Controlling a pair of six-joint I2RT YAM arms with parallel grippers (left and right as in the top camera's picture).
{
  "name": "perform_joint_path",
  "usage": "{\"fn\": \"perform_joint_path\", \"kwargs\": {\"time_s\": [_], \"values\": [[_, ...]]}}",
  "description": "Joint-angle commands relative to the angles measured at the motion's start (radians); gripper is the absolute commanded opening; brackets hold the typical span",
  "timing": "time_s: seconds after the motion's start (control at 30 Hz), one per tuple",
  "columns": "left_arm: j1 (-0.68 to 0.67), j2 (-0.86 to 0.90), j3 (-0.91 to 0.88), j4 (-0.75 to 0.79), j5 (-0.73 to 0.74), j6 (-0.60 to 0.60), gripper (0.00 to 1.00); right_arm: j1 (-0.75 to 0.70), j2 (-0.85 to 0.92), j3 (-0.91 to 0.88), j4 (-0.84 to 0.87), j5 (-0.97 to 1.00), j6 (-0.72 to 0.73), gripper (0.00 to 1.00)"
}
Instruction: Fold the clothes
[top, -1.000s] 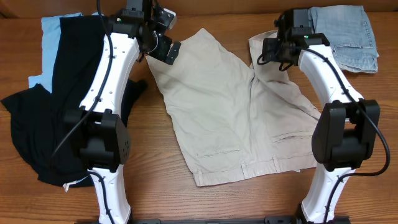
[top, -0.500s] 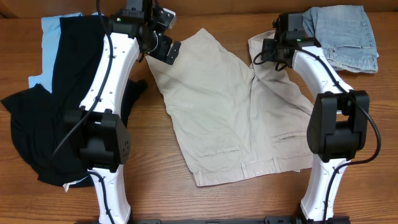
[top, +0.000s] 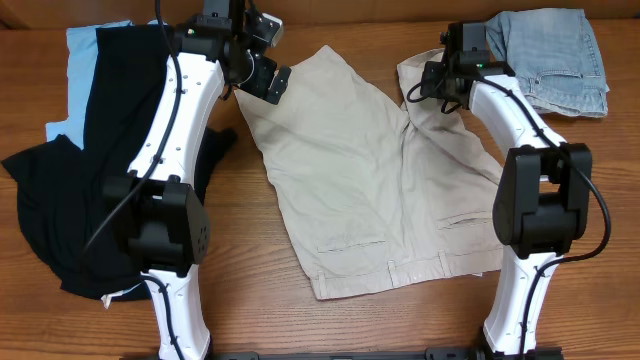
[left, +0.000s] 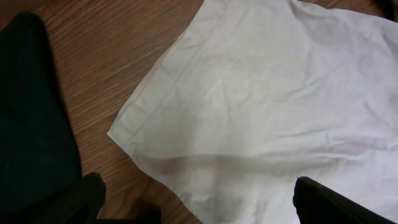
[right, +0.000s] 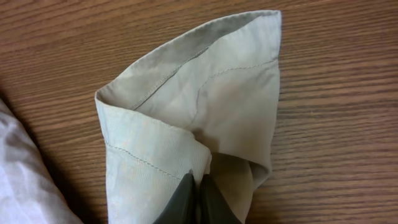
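My right hand (right: 196, 186) is pinched together on a folded corner of the leg hem (right: 205, 93) of the beige shorts (top: 370, 170). The shorts lie spread flat on the table (top: 250, 300) between my two hands, waistband at the end far from both. What worries me is how little cloth sits between those fingertips. It is only a thin bunched edge, so I judge it may slide out as soon as I lift or pull. My left hand (top: 268, 82) hangs spread wide above the other leg's hem and grips nothing. If the right hand pulls alone, the shorts would likely drag and skew across the wood rather than fold cleanly. A black garment (top: 60, 200) lies just beside the left hand's outer finger, and a careless close could nip it along with the hem. The faded denim piece (top: 560, 60) sits near the right hand, on the side away from the shorts, close enough that a wide swing might snag it. A light blue piece (top: 80, 50) shows beyond the black one. As for containers, I see no basket, bin or box; every garment lies directly on the table.
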Motion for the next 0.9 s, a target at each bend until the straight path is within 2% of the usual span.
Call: {"fn": "perform_joint_path", "kwargs": {"time_s": [0.0, 0.17, 0.37, 0.43, 0.47, 0.5, 0.57, 0.6, 0.67, 0.73, 0.77, 0.87], "values": [[-0.001, -0.001, 0.006, 0.005, 0.016, -0.01, 1.0, -0.042, -0.081, 0.028, 0.004, 0.01, 0.034, 0.04], [-0.001, -0.001, 0.006, 0.016, 0.016, -0.01, 1.0, -0.125, -0.158, 0.028, 0.012, 0.01, 0.037, 0.04], [-0.002, -0.001, 0.006, 0.029, 0.016, -0.011, 1.0, -0.231, -0.165, 0.028, 0.038, 0.01, 0.037, 0.04], [-0.006, -0.001, 0.006, 0.032, 0.016, -0.01, 1.0, -0.259, -0.165, 0.028, 0.051, 0.01, 0.037, 0.08], [-0.007, -0.001, 0.006, 0.035, 0.016, -0.011, 1.0, -0.271, -0.165, 0.028, 0.058, 0.01, 0.037, 0.12], [-0.008, -0.001, 0.006, 0.037, 0.016, -0.011, 1.0, -0.285, -0.165, 0.028, 0.064, 0.01, 0.037, 0.25], [-0.008, -0.001, 0.006, 0.038, 0.016, -0.011, 1.0, -0.307, -0.165, 0.028, 0.067, 0.01, 0.037, 0.35], [-0.008, -0.001, 0.006, 0.037, 0.016, -0.011, 1.0, -0.316, -0.166, 0.028, 0.063, 0.01, 0.037, 0.44], [-0.007, -0.001, 0.006, 0.036, 0.016, -0.01, 1.0, -0.328, -0.171, 0.035, 0.029, 0.007, 0.037, 0.7], [-0.008, -0.001, 0.006, 0.036, 0.016, -0.011, 1.0, -0.331, -0.188, 0.063, -0.049, -0.018, 0.037, 0.82], [-0.009, -0.001, 0.006, 0.037, 0.016, -0.011, 1.0, -0.33, -0.202, 0.082, -0.095, -0.035, 0.037, 0.85], [-0.009, -0.001, 0.006, 0.038, 0.016, -0.011, 1.0, -0.296, -0.259, 0.126, -0.254, -0.145, 0.038, 0.87]]}}
